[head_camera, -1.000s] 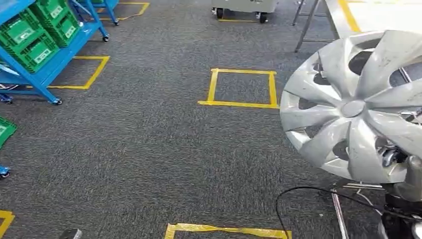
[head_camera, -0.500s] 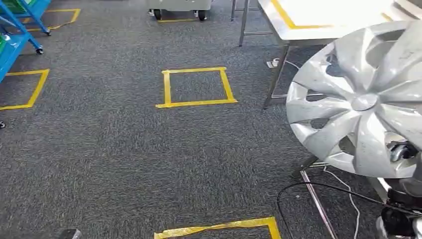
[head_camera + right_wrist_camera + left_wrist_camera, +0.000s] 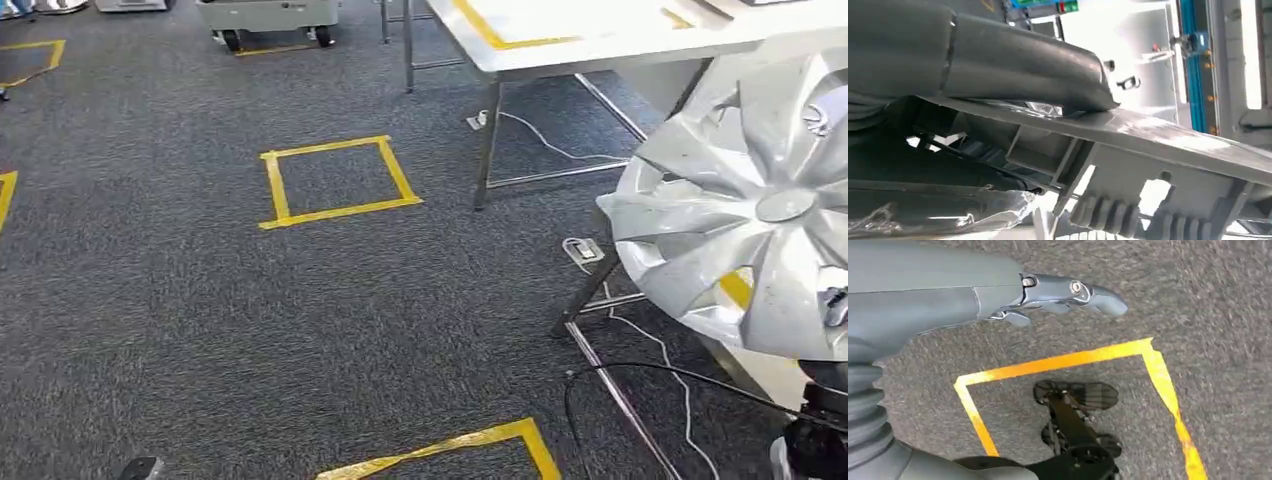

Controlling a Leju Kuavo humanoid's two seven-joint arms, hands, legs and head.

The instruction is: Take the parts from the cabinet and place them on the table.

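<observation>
Right hand carries the hubcap upright beside the table; left hand hangs with nothing in it.

The white table [image 3: 560, 45] stands at the upper right over grey carpet. The silver hubcap [image 3: 740, 210] is raised on edge just before it, face toward the camera, gripped by the right hand [image 3: 1013, 60], thumb pressed on its rim. The left hand [image 3: 998, 295] points down over the yellow tape square [image 3: 1058, 362], fingers extended and together.

no readable text, labels or signs
</observation>
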